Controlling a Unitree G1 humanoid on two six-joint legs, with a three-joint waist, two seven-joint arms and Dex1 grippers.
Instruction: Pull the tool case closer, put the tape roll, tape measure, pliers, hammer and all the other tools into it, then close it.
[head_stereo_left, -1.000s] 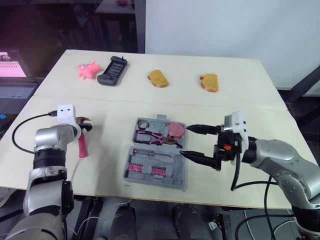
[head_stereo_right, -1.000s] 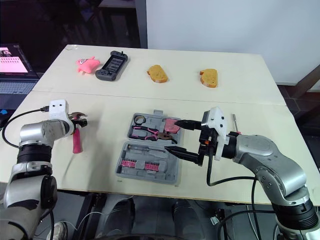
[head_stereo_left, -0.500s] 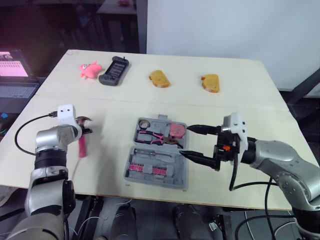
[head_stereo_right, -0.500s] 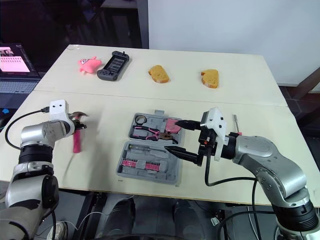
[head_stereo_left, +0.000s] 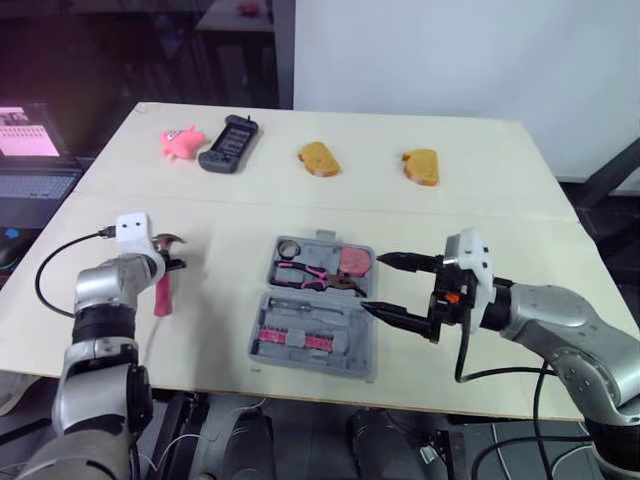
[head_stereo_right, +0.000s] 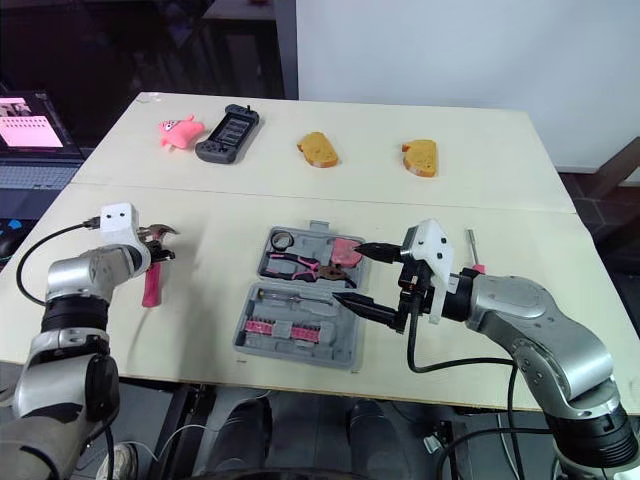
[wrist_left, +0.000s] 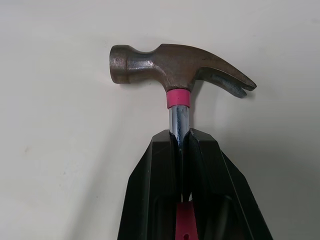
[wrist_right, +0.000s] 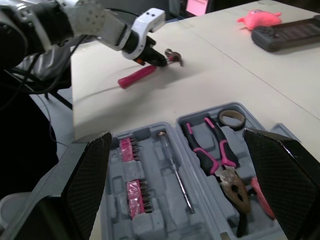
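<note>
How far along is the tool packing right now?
Done: open grey plastic tool case holds dark tape roll, pink-handled pliers, pink tape measure. In hand: left claw shut on pink-handled steel hammer. Left: hammer into case, lid closed; right claw open beside it.

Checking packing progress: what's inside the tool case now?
Tape roll, pliers, tape measure, screwdriver and bits lie inside. The right gripper hides part of the tool case's edge.

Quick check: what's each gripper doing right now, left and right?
Left gripper: shut on the hammer, at its metal shaft.
Right gripper: open, holding nothing.
</note>
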